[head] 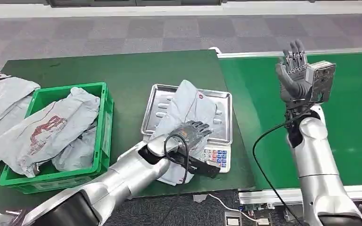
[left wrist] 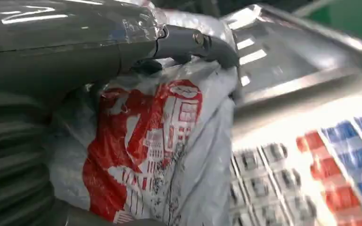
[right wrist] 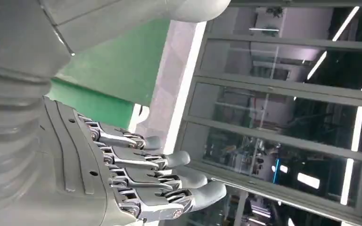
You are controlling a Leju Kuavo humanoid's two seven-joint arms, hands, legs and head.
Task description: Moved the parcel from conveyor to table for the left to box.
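Left hand (head: 191,133) on parcel (head: 188,106), red print unreadable

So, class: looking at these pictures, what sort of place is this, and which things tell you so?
Probably a parcel-sorting or logistics test area. A green conveyor belt runs beside a table, a weighing scale holds a grey mailer parcel, and a green crate is filled with more mailer bags.

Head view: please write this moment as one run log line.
left hand: grips grey parcel on scale tray | right hand: raised, empty, over conveyor | green crate: holds parcels
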